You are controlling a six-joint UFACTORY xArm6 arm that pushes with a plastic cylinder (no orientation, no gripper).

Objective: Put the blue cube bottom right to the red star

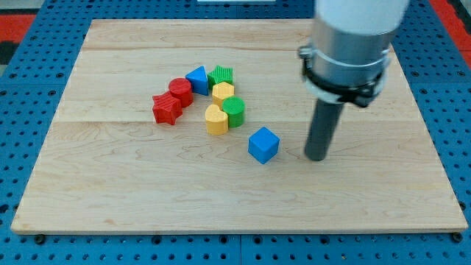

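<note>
The blue cube [263,144] sits on the wooden board [147,199] a little right of centre, apart from the other blocks. The red star [167,108] lies to the view's left and slightly above it, at the left end of a cluster. My tip [316,157] rests on the board just right of the blue cube, a short gap away and not touching it. The rod rises to a grey cylinder at the view's top right.
The cluster beside the red star holds a red cylinder [180,90], a blue triangle [197,79], a green star [221,76], a yellow hexagon [223,93], a green cylinder [234,110] and a yellow heart [215,119]. Blue pegboard [22,110] surrounds the board.
</note>
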